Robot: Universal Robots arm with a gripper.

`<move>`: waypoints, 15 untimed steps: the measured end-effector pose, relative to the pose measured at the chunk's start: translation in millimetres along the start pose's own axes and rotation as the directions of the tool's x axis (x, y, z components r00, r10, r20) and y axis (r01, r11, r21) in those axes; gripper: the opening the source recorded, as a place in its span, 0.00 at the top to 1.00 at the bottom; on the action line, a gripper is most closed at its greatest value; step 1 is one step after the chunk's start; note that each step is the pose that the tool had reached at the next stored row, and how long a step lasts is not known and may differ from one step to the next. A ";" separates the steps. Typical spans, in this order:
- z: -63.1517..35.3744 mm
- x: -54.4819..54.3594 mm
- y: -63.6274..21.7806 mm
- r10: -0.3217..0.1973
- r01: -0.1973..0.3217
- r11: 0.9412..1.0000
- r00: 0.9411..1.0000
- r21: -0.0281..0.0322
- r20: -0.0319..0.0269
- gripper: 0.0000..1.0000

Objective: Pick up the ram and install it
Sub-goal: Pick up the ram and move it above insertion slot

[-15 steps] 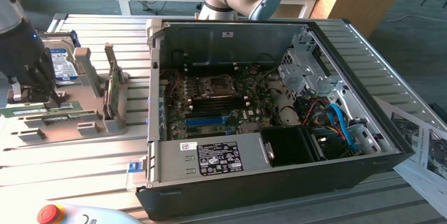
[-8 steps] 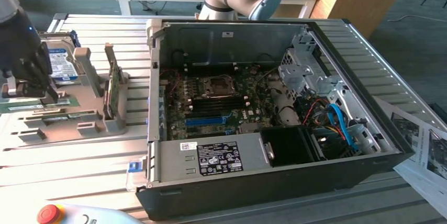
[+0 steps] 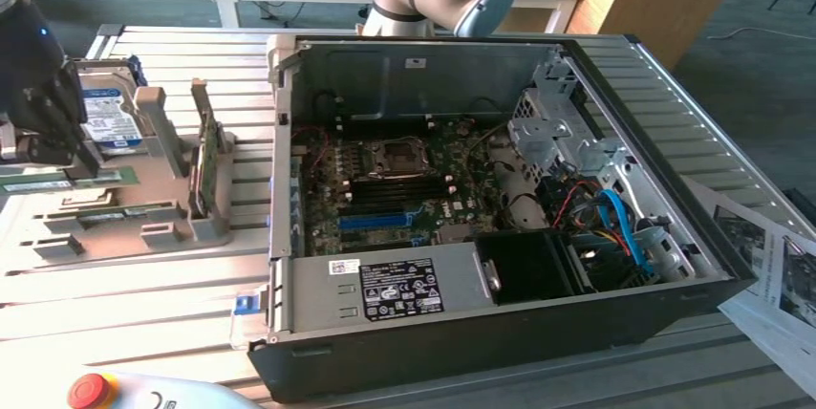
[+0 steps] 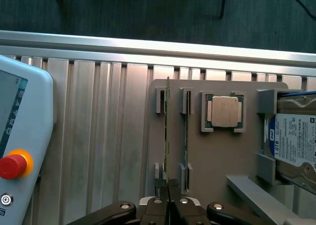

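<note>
The claw [image 4: 168, 188] is pinched nearly closed around the middle of the ram [image 4: 167, 131], its two dark fingers [image 4: 159, 205] pressed against the thin green board from either side. The ram stands on edge and runs straight out on both sides of the claw, in line with the slot brackets of the grey holder tray [image 4: 222, 156]; whether it is seated in them or raised a little cannot be told.

In the exterior view the claw [image 3: 79, 172] hangs over the same tray at the edge of the slatted metal tabletop [image 3: 153, 294], with the ram [image 3: 36, 182] showing as a narrow green strip at its fingertips.

Just beside the claw, a second thin stick [image 4: 186, 131] sits in the neighbouring slot, parallel to the ram. Beyond that lies a square processor chip [image 4: 224, 111] in its own recess, and further off a hard drive [image 4: 296, 136] with a blue and white label. A broader green card [image 3: 206, 165] stands on edge near the claw, between it and the open computer case [image 3: 510, 342].

Inside the case, well apart from the claw, the motherboard [image 3: 396, 189] shows a long blue slot [image 3: 382, 221]. A teach pendant [image 4: 24, 136] with a red stop button [image 4: 12, 165] lies on the tabletop on the ram's other side.
</note>
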State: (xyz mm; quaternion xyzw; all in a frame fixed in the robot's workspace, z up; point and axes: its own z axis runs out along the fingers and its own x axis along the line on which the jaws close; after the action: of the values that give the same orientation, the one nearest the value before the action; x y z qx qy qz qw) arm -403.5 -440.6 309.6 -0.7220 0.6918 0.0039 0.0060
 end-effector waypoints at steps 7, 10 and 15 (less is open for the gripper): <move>-14.0 -0.2 0.0 0.001 -0.001 1.000 1.000 -0.005 0.000 0.88; -20.5 -0.3 -0.1 0.001 -0.001 1.000 1.000 -0.007 0.000 0.88; -30.9 -0.4 -0.1 0.001 -0.001 1.000 1.000 -0.011 0.000 0.88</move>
State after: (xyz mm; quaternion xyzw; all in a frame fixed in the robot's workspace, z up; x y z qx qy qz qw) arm -403.5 -440.6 340.6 -0.7217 0.6921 0.0078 0.0021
